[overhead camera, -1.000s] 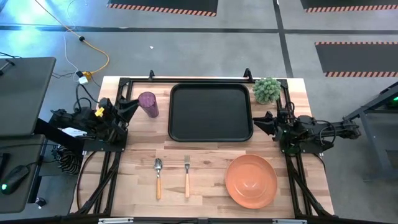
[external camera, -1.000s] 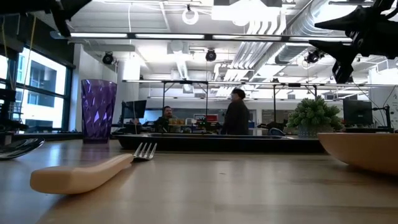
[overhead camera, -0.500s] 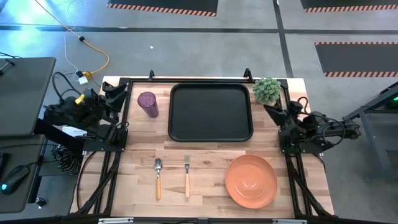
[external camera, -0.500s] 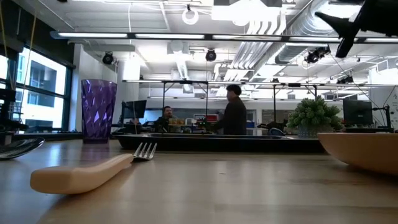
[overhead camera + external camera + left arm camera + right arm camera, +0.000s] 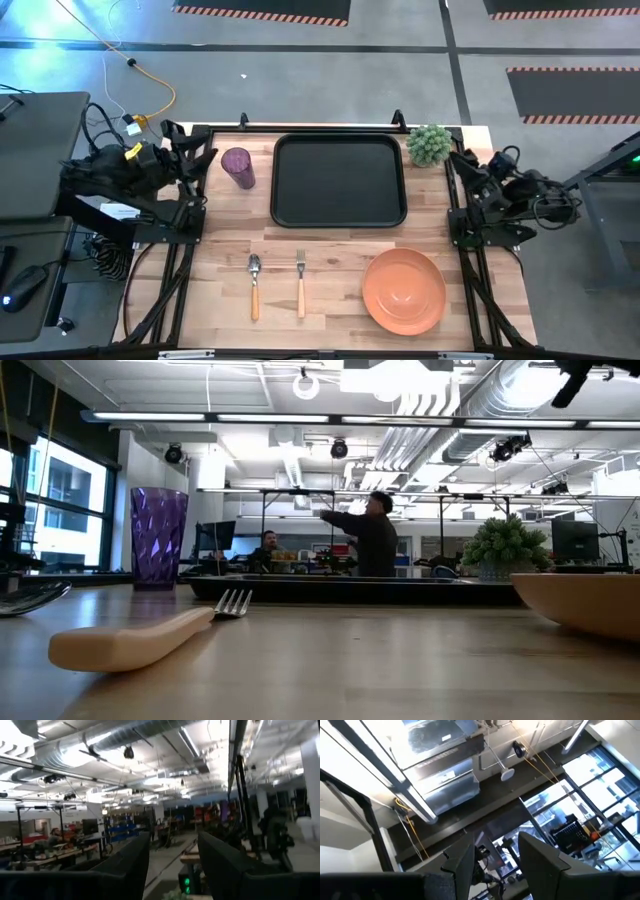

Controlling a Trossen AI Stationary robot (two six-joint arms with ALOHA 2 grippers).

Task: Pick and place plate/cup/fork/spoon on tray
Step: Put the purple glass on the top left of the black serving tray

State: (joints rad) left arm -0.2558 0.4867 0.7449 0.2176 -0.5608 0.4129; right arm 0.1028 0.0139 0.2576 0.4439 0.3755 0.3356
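Room: we see an open workshop with bright ceiling lights behind the table; two people [image 5: 372,538] stand or sit far back, one with an arm stretched out.
Table: we work on a pale wooden top [image 5: 330,275] framed by dark rails.
Tray: the black tray [image 5: 339,181] lies at the far middle of the table, with nothing on it.
Cup: the purple cup [image 5: 237,167] stands upright just beside the tray's left edge, apart from it.
Spoon and fork: the spoon [image 5: 254,286] and fork [image 5: 300,282] lie side by side near the front edge, handles toward the front, not touching.
Plate: the orange plate [image 5: 403,291] rests at the front right, well apart from the tray.
Plant: a small green plant [image 5: 429,145] sits off the tray's far right corner.
Left gripper: our left gripper [image 5: 172,865] hangs at the table's left edge near the cup, fingers spread, nothing between them.
Right gripper: our right gripper [image 5: 495,865] is raised at the right edge beside the plant, fingers parted and empty.
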